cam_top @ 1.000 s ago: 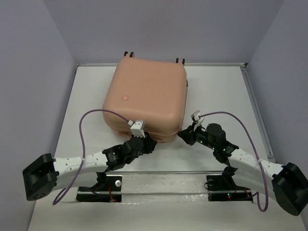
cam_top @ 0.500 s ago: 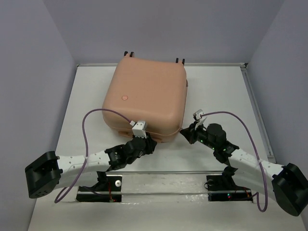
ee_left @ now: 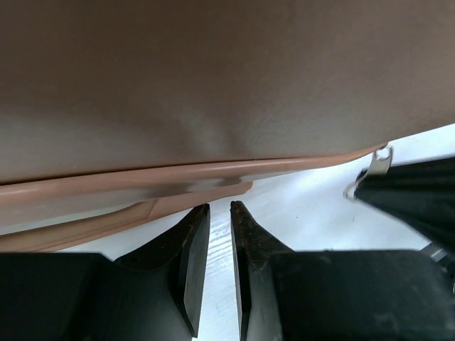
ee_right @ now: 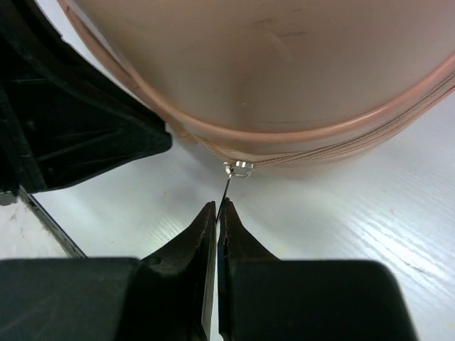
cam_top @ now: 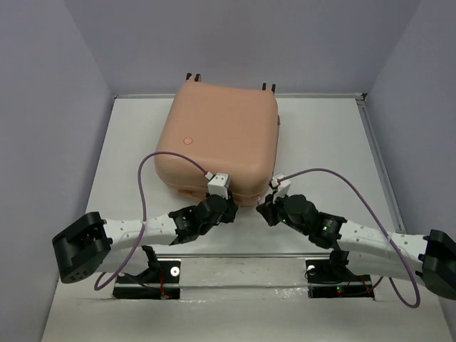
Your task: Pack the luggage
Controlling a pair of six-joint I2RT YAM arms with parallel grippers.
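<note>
Pinching right gripper (ee_right: 217, 207): tips pressed together on the thin metal zipper pull (ee_right: 237, 169), at the suitcase's near right corner.
Left gripper (ee_left: 219, 207): fingers a narrow slit apart with nothing between them, tips just under the seam lip of the near edge.
Luggage (cam_top: 217, 135): closed, lying flat on the white table (cam_top: 320, 135), toward the far side.
Wheels (cam_top: 193, 76): on its far edge, by the back wall.

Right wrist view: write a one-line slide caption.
Right gripper pinches the zipper pull on the peach-pink luggage.
</note>
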